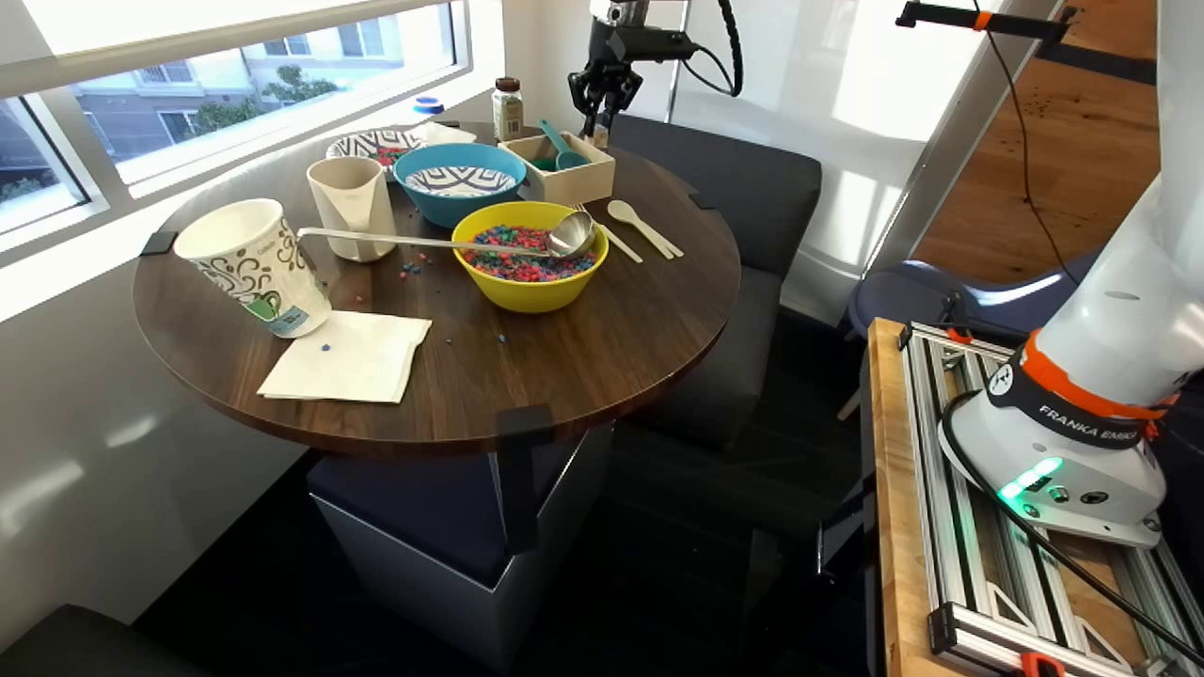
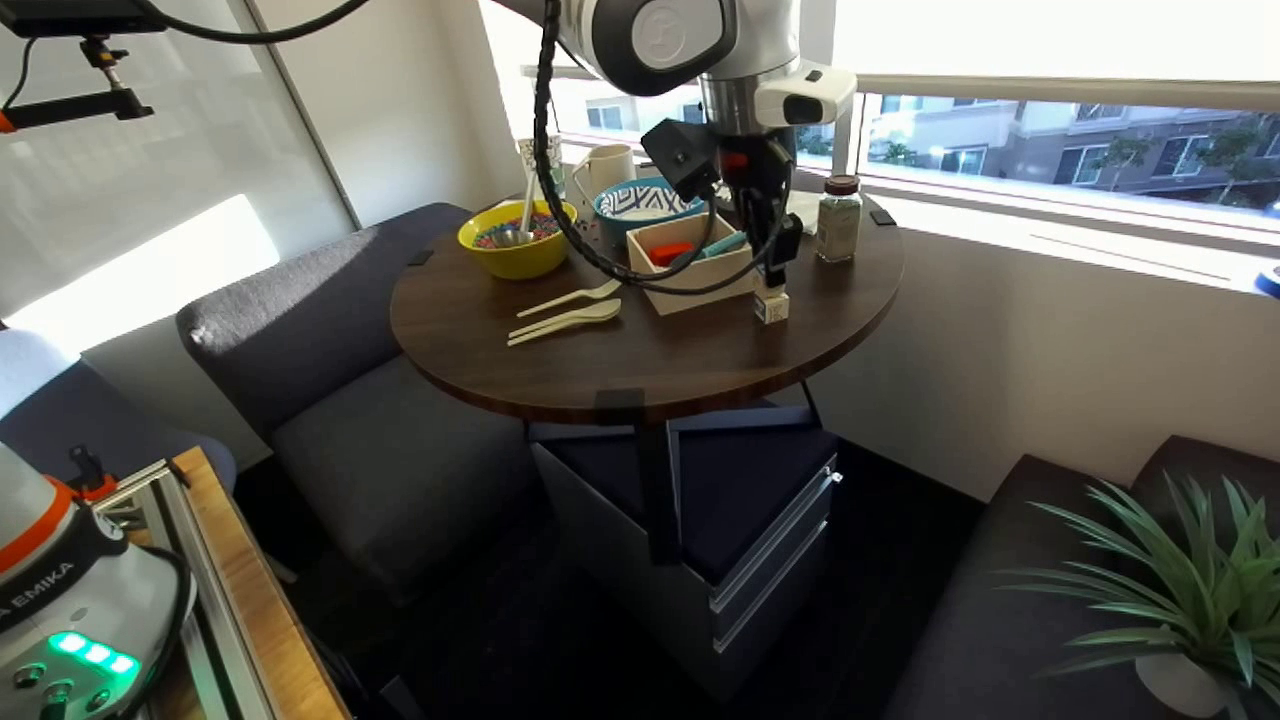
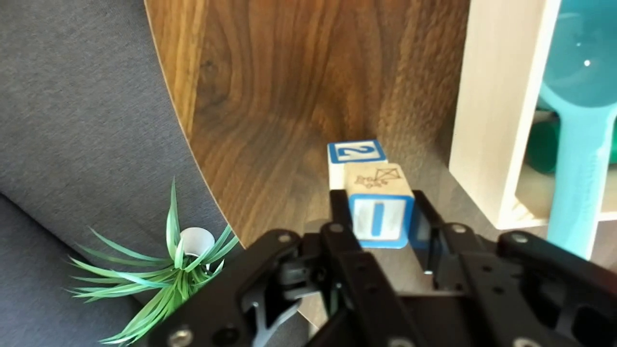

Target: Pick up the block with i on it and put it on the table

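Note:
The block with i [image 3: 379, 222] is a small wooden cube with a blue-framed face and a blue bar letter. In the wrist view it sits between the fingertips of my gripper [image 3: 382, 195], with a finger against each side. A second block with a 2 [image 3: 357, 151] shows just behind and below it. In an exterior view my gripper [image 2: 776, 272] points down over that lower block [image 2: 771, 307], which stands on the table [image 2: 690, 360]. The held block is mostly hidden there, directly above it; I cannot tell whether the two touch. My gripper also shows in an exterior view [image 1: 600, 124].
A wooden box [image 1: 570, 182] with a teal scoop [image 3: 576, 159] stands close beside the blocks. A spice jar [image 2: 838, 220] is on the other side. A yellow bowl [image 1: 527, 293] with a ladle, a blue bowl [image 1: 435, 205], cups and light cutlery [image 2: 566, 320] are also on the table.

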Robot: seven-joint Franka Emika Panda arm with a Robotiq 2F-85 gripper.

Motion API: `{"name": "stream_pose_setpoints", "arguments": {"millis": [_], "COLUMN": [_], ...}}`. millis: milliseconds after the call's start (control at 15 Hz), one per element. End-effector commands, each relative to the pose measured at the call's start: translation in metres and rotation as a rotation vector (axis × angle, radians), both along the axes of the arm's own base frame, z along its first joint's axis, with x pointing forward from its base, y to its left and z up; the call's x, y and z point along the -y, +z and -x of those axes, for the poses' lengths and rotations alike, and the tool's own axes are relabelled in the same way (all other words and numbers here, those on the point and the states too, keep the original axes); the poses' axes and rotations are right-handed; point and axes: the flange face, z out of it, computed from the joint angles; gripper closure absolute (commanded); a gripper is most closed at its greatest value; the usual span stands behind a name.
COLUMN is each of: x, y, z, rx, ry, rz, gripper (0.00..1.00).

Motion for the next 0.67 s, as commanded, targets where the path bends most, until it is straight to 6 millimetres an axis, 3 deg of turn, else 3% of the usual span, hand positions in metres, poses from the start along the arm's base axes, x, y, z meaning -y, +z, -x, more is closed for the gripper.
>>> {"name": "stream_pose_setpoints", "arguments": {"millis": [0,333,600], "x": [-0.016,-0.024,-0.029], "y": [0.017,0.030,0.022], "z": [0.014,0.041,0.062], "rx": [-0.056,-0.110,-0.114], "ry": [-0.093,-0.176,-0.167], "rz": [0.004,0.008,0.009], "gripper": [0.92,0.92,0.92]}}
